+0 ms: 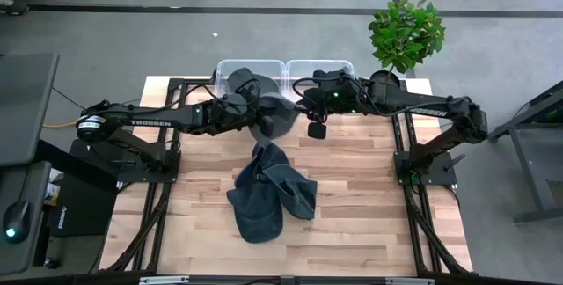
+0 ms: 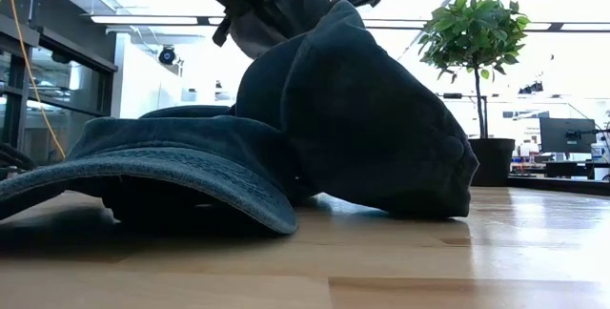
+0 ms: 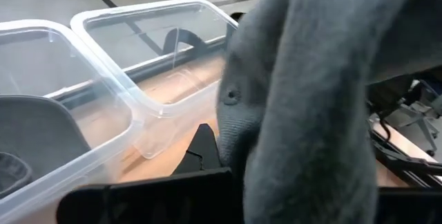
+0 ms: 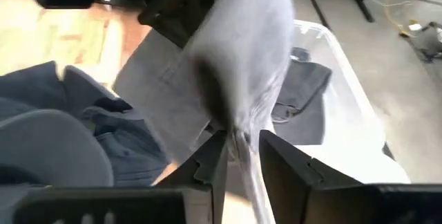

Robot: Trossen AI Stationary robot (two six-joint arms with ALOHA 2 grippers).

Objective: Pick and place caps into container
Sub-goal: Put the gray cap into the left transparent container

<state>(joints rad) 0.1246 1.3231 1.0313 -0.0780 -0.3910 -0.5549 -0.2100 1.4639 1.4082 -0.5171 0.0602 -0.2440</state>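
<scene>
1. Where the two arms meet near the far edge, the wooden table (image 1: 352, 223) carries everything; it shows whole in the high view, with a dark frame along both sides.
2. The left arm (image 1: 149, 120) reaches in from the left side and the right arm (image 1: 422, 109) from the right, both stretched toward the middle of the far edge.
3. Two clear plastic bins stand side by side at the far edge: the left bin (image 1: 230, 67) already has a grey cap (image 1: 243, 81) lying inside, and the right bin (image 1: 339, 67) sits just beside it.
4. Two dark blue caps (image 1: 264, 193) lie piled together on the table's middle, touching; in the low view one brim juts toward the camera and the other crown rises behind it.
5. A faded grey cap (image 1: 273, 120) hangs in the air between the two grippers, near the bins and above the far part of the table.
6. The left gripper (image 1: 248, 113) is clenched on this faded grey cap, whose cloth drapes over the fingers in the left wrist view.
7. The right gripper (image 4: 242, 158) has its fingers slightly parted with a fold of the same cap between them; whether they press the cloth I cannot tell.
8. A potted plant (image 1: 405, 32) stands on the table near its far right corner.
</scene>
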